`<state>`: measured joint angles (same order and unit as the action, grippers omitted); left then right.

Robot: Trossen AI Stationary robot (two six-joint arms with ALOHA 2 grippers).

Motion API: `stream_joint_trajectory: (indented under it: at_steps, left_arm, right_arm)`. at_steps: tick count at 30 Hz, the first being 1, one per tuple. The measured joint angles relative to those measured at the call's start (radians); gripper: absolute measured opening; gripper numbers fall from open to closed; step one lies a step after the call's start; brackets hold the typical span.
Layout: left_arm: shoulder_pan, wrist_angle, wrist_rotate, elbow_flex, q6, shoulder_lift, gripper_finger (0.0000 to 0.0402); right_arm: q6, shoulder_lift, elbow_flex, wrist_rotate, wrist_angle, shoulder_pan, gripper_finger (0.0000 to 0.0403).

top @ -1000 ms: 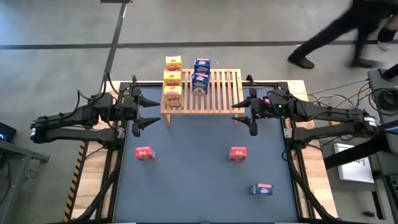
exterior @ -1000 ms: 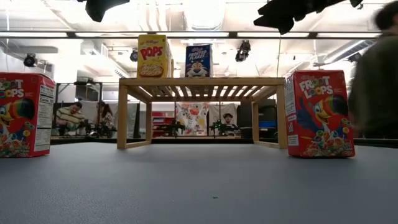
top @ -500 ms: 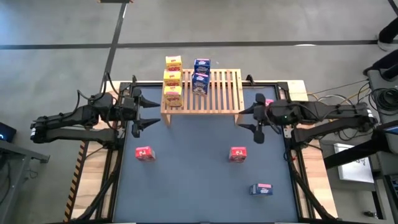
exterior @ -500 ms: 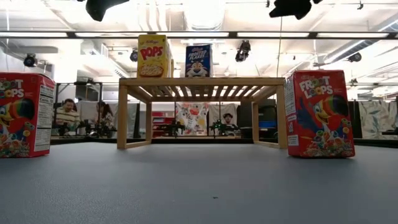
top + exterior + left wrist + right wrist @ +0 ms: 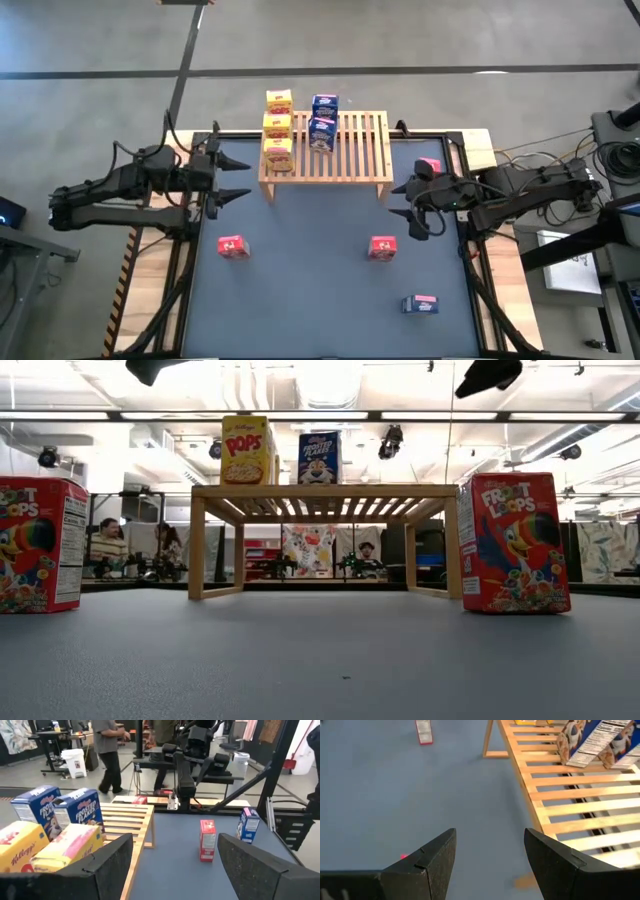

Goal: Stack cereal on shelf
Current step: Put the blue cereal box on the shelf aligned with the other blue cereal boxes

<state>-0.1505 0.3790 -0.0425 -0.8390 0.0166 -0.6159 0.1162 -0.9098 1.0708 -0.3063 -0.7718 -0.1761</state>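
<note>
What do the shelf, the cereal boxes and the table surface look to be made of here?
The shelf: light, apparently unpainted wood, with pale grain-coloured slats and legs.
The cereal boxes, such as the red box: printed cardboard, judging by the sharp folded edges and the slightly glossy printed panels.
The table surface: a dark blue-grey matte covering, possibly a mat or laminate; the pictures leave that open.

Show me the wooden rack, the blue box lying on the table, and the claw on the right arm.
wooden rack (image 5: 352, 150), high view, bare slats.
blue box (image 5: 420, 304), high view, its middle.
right gripper (image 5: 410, 212), high view, midway between its open fingertips.
</note>
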Motion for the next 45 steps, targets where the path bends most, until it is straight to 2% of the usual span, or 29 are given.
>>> stream_joint_trajectory:
  at_steps: [8, 16, 18, 23, 28, 36, 41, 45]
  left_arm:
    - [0.000, 0.125, -0.001, -0.002, -0.025, 0.000, 0.0275]
    - [0.000, 0.193, -0.001, 0.000, -0.034, -0.014, 0.0275]
    - [0.002, 0.209, -0.002, 0.000, -0.042, -0.028, 0.0275]
    - [0.032, 0.228, -0.003, 0.003, -0.063, -0.076, 0.0275]
    - [0.078, 0.153, -0.003, 0.003, -0.062, -0.140, 0.0275]
    - [0.198, -0.001, 0.000, 0.003, -0.041, -0.267, 0.0275]
    - [0.274, -0.081, 0.031, 0.003, -0.030, -0.336, 0.0275]
    - [0.310, -0.112, 0.055, 0.003, -0.001, -0.382, 0.0275]
  right_arm:
    - [0.101, -0.052, 0.068, -0.035, -0.168, -0.097, 0.0224]
    - [0.133, -0.115, 0.039, -0.034, -0.216, -0.120, 0.0224]
    - [0.141, -0.133, 0.037, -0.019, -0.242, -0.120, 0.0224]
    - [0.224, -0.162, 0.058, 0.102, -0.317, -0.147, 0.0224]
    - [0.336, -0.172, 0.101, 0.097, -0.421, -0.221, 0.0224]
    - [0.426, -0.162, 0.151, 0.062, -0.482, -0.282, 0.0224]
    - [0.500, -0.162, 0.183, 0.126, -0.564, -0.283, 0.0224]
    - [0.550, -0.170, 0.199, 0.188, -0.548, -0.303, 0.0224]
